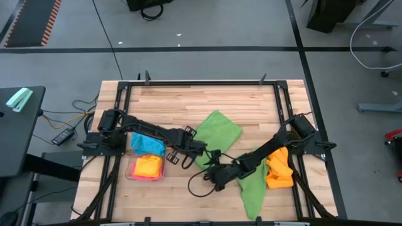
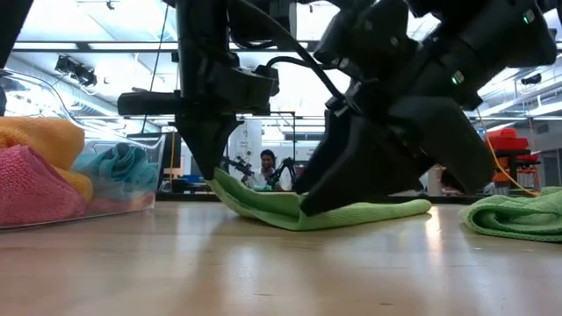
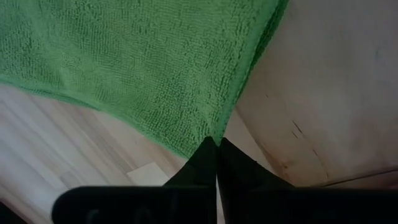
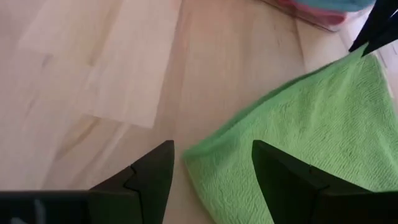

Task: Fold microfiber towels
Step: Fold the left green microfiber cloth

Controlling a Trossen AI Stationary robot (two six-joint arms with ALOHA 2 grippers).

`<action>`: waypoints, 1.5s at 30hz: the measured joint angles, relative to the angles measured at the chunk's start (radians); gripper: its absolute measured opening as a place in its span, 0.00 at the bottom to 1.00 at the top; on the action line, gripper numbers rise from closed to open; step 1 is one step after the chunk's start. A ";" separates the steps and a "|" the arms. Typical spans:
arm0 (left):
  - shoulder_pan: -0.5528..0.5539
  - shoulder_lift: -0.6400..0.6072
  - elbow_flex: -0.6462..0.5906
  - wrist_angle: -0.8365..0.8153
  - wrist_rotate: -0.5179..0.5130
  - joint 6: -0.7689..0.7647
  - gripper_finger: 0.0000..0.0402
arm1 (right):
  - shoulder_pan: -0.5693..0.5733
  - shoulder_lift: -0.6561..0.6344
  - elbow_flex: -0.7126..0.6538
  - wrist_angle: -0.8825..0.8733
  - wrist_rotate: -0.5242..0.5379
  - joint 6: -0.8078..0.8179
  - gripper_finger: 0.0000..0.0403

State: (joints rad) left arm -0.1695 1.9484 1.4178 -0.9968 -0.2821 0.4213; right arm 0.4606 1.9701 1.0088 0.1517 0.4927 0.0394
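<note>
While the green towel point(image 1: 217, 133) lies spread mid-table, its long axis running diagonally from the far right corner down toward the near left, both grippers sit at its near edge, so the coming move turns on 2 neighbouring corners. Left gripper point(image 1: 200, 147) is at the near-left corner w/ fingers pressed together, and the left wrist view shows their tips meeting right on the cloth's corner point(image 3: 208, 138), so it's pinching that corner. Right gripper point(image 1: 217, 176) is lower down, just beside the next corner along; in the right wrist view its 2 fingers point(image 4: 152, 171) stand apart w/ the towel's corner point(image 4: 205, 155) between them, nothing gripped yet. My read: right arm is nearer that free corner and only needs to close on it, then both can lift & carry the edge toward the far side. A 2nd green towel point(image 1: 252, 191) lies near the front edge, an orange one point(image 1: 278, 168) beside the right arm, and more sit in the clear tray point(image 1: 146, 177) at left.
</note>
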 joint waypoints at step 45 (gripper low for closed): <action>0.088 -0.001 0.099 0.046 0.108 0.182 0.07 | 0.014 -0.247 -0.119 -0.206 -0.050 0.248 0.04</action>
State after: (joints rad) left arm -0.0817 1.9476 1.5169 -0.9508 -0.1743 0.6033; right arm 0.4747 1.7230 0.8902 -0.0544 0.4426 0.2872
